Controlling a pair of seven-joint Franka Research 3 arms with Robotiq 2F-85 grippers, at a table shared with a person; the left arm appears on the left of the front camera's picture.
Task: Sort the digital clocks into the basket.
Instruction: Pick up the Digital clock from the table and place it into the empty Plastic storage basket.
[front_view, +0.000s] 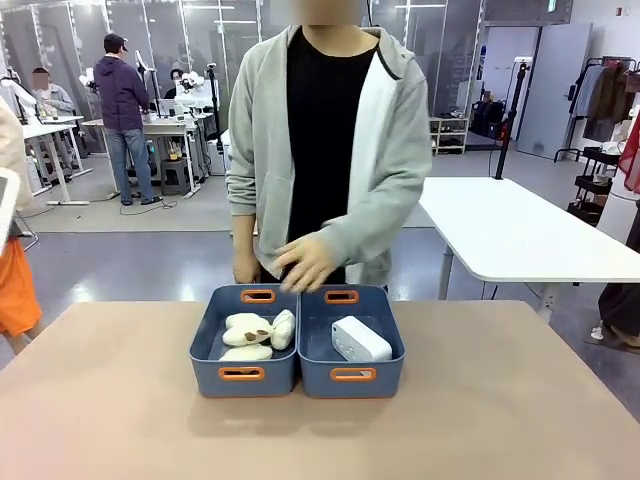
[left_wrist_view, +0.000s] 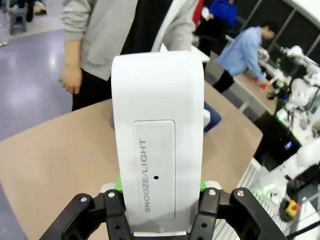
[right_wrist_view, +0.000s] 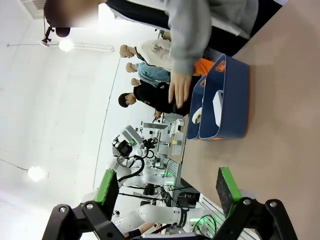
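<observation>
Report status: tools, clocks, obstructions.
Left tool shut on white rounded plastic digital clock. Right tool open, empty. Second white clock in right slate-blue plastic basket. Person's hand above baskets' far rim.

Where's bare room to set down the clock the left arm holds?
Bare tabletop lies left, right and in front of both baskets. The right basket has free floor beside its digital clock. The left basket is crowded with plush toys; the person's hand hovers by the far rims.

An open-plan lab: white worktables (front_view: 520, 235) on a grey floor (front_view: 130, 250), people (front_view: 122, 100) at equipment-laden benches (front_view: 168, 126) upper left, a clothes rack (front_view: 605, 98) upper right.
</observation>
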